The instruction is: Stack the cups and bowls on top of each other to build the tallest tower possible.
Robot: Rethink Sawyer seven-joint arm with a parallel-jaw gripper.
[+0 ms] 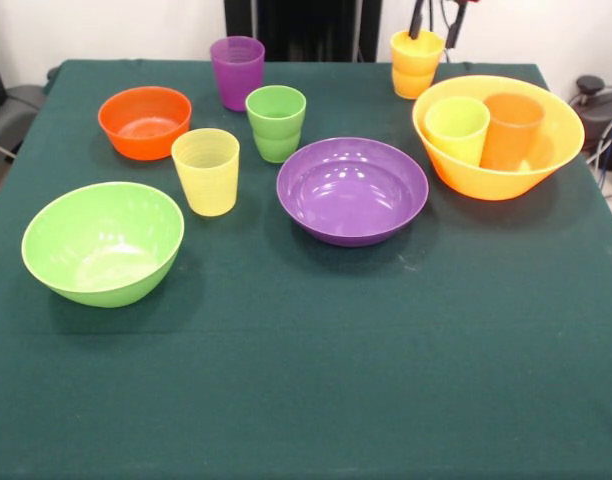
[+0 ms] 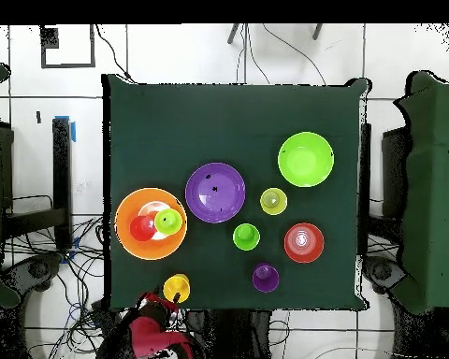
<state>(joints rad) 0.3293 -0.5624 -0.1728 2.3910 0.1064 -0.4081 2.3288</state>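
Note:
The largest yellow-orange bowl (image 1: pixel 491 183) stands at the right and holds a lime green cup (image 1: pixel 456 128) and an orange cup (image 1: pixel 511 128) upright side by side; it also shows in the overhead view (image 2: pixel 125 234). A yellow-orange cup (image 1: pixel 416 62) stands behind it at the table's far edge. My gripper (image 1: pixel 436 25) is open above this cup, with one finger inside it and the other outside to the right. The purple bowl (image 1: pixel 352 190), lime green bowl (image 1: pixel 103 240), orange bowl (image 1: pixel 144 120), purple cup (image 1: pixel 236 70), dark green cup (image 1: pixel 276 122) and pale yellow cup (image 1: pixel 206 170) stand apart on the green cloth.
The black pedestal (image 1: pixel 301 30) stands behind the table's far edge. Cables (image 1: pixel 606 130) hang off the table's right side. In the overhead view, the red arm (image 2: pixel 149 332) reaches in at the bottom left, and other green-covered tables (image 2: pixel 425 187) flank the table.

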